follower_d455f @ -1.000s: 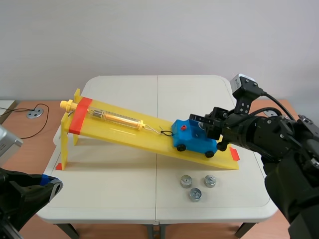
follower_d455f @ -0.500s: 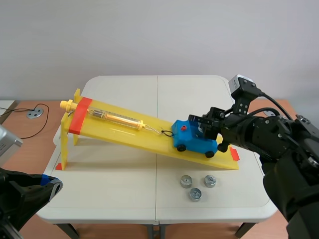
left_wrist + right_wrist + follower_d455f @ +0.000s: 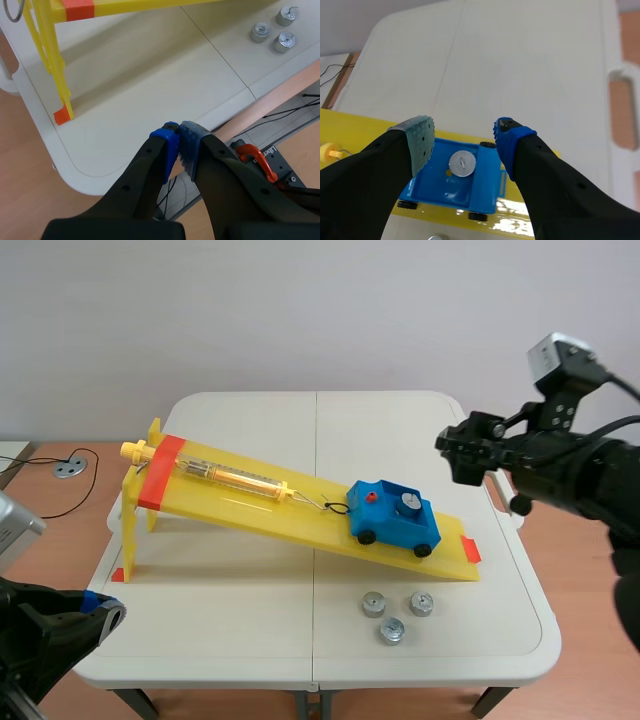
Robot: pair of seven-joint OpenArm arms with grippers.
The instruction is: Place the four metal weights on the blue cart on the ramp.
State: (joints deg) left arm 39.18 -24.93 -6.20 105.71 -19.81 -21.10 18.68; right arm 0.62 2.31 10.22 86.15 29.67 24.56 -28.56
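**A:** Any writing to read?

**B:** One bit. In the left wrist view a black base (image 3: pixel 280 162) under the desk (image 3: pixel 150 75), out past its front edge, carries white letters that start "Liber". The rest is hidden. A red clamp (image 3: pixel 255 157) sits beside them.

**A:** Where's the cart?

**B:** The blue cart (image 3: pixel 394 517) stands on the yellow ramp (image 3: pixel 250 502), near its low end. A string ties it to the spring scale (image 3: pixel 230 476) lying further up the ramp.

**A:** And the weights?

**B:** One weight (image 3: pixel 407 504) sits in the cart's tray. Three weights (image 3: pixel 382 606) lie close together on the desk, just off the ramp's low end.

**A:** The tools?

**B:** The right tool (image 3: pixel 463 135) hangs above the ramp's low end, clear of the cart. Its fingers are partly open and hold nothing. The left tool (image 3: pixel 179 145) is off the desk's edge on the side of the ramp's high end, with its pads pressed together on nothing.

**A:** What does each view add?

**B:** Only the scene view takes in the whole ramp with the scale and the red knob (image 3: pixel 370 497) on the cart. The right wrist view looks down between its pads into the tray and shows the small stud on top of the weight there. The left wrist view shows the ramp's leg with its orange foot (image 3: pixel 62 114), and the three loose weights in front of the ramp.
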